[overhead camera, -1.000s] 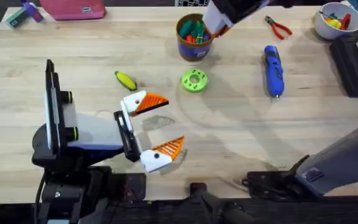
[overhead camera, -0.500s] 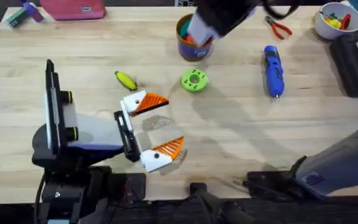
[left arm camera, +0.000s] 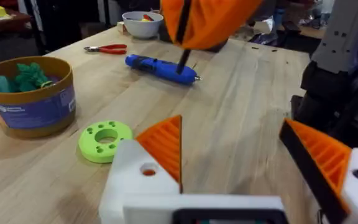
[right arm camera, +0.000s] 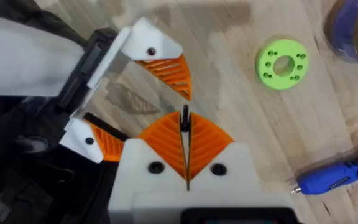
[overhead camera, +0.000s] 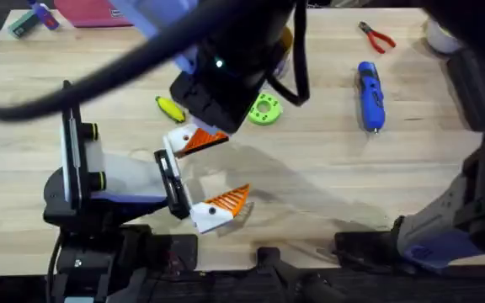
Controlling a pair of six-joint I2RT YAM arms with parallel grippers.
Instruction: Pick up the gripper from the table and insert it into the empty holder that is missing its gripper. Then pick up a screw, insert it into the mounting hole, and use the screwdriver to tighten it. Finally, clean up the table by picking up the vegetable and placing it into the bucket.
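1. Since half a second ago the right arm has swung from over the small round blue-purple bucket with a yellow-orange rim (left arm camera: 33,99) toward the middle of the pale wooden table (overhead camera: 327,168). It now looms large, dark and blurred above the left pincer (overhead camera: 226,167).
2. The blue pen-shaped electric screwdriver (overhead camera: 370,95), the flat round green disc (overhead camera: 266,109) and the red-handled pliers (overhead camera: 377,35) lie where they did.
3. The left pincer has not moved. Its jaws are spread wide with nothing between them, and each white blocky plastic finger mount (left arm camera: 138,180) carries an orange ribbed wedge-shaped fingertip (left arm camera: 166,146).
4. The right pincer (right arm camera: 185,124) is pressed together on a thin black pin (right arm camera: 185,119). The pin's tip pokes out just above the left pincer's gap, and it is too small to say what it is.
5. In the overhead view the arm covers most of the bucket and the disc's edge. The small yellow oblong toy vegetable (overhead camera: 168,108) peeks out beside it, on the table and apart from the bucket.
6. The white bowl (left arm camera: 142,22) is cut off overhead.
7. The bucket's blue label carries small writing that I cannot read.
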